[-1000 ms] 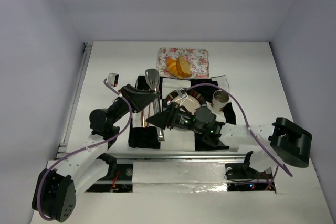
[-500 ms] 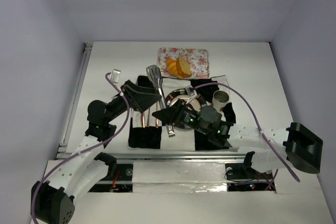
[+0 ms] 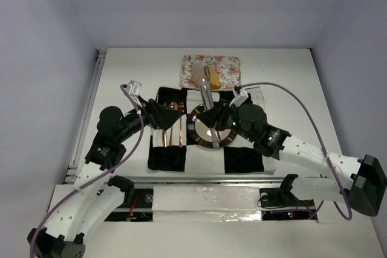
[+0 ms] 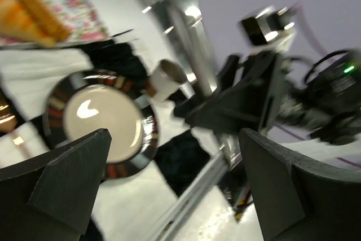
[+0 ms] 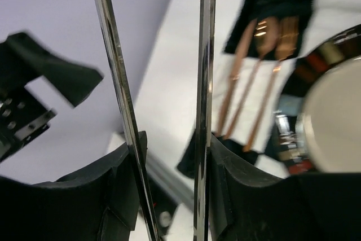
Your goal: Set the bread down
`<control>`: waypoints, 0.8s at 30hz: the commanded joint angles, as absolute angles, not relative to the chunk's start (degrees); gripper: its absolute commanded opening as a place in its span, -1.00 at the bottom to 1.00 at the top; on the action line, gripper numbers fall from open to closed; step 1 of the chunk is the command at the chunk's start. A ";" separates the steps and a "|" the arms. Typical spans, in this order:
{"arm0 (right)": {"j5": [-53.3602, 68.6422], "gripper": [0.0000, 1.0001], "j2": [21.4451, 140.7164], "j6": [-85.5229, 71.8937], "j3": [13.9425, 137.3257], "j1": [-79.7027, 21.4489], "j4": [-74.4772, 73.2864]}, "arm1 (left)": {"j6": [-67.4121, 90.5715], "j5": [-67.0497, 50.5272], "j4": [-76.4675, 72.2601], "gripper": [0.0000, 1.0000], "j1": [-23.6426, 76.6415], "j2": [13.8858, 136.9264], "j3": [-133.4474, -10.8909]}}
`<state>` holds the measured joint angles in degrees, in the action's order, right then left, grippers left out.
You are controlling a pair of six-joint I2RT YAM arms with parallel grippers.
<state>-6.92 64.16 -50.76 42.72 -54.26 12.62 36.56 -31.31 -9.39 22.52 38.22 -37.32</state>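
Observation:
The bread lies on a floral tray at the back of the table, and it also shows at the top left of the left wrist view as bread. My right gripper is shut on metal tongs, which reach from above the plate towards the tray. Their tips are over the bread. In the right wrist view both tongs arms run between my right gripper's fingers. My left gripper is open and holds nothing, left of the plate.
A black-and-white checked placemat lies under the dark-rimmed plate. Copper cutlery lies on its left part. A paper cup stands right of the plate, behind my right arm in the top view. A metal rail runs along the near edge.
My left gripper opened and stayed about where it was. My right arm swung the tongs from over the mat's left side up towards the tray, tips now at the bread.

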 commanded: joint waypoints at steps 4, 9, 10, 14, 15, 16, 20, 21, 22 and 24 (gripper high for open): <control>-5.36 -0.06 65.03 -37.02 53.25 -45.63 -10.70 | 24.53 -20.40 5.27 0.98 22.85 35.07 -39.55; -4.57 -0.16 70.14 -29.36 60.46 -40.61 -20.47 | 22.94 -15.65 5.45 0.98 22.85 34.54 -36.66; -4.22 -0.16 71.96 -28.75 61.16 -39.91 -21.09 | 22.94 -15.04 5.01 0.98 22.85 34.11 -35.87; -2.81 -0.13 76.89 -25.58 65.47 -36.57 -24.43 | 22.77 -13.54 5.08 0.98 22.85 31.99 -34.09; -2.29 -0.13 78.21 -24.27 66.52 -35.52 -25.83 | 22.76 -12.40 5.36 0.98 22.85 31.04 -34.10; -2.02 -0.13 79.53 -23.74 69.23 -35.51 -26.71 | 22.76 -11.96 5.54 0.98 22.85 30.24 -33.84; -2.63 -0.13 89.17 -20.40 76.62 -33.40 -31.28 | 23.38 -11.51 6.33 0.98 22.85 26.55 -32.79; -2.90 -0.13 90.86 -19.96 78.03 -33.40 -32.25 | 23.64 -11.43 6.33 0.98 22.85 25.24 -32.70; -2.99 -0.13 92.44 -19.52 79.44 -32.79 -34.00 | 23.64 -11.08 6.24 0.98 22.85 24.70 -32.61; -2.99 -0.13 96.39 -18.90 82.87 -32.78 -35.15 | 23.73 -10.99 6.33 0.98 22.85 24.09 -32.61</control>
<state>-3.20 93.38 -22.50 77.95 -33.30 -31.09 24.05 -12.14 7.68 22.52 25.45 -33.10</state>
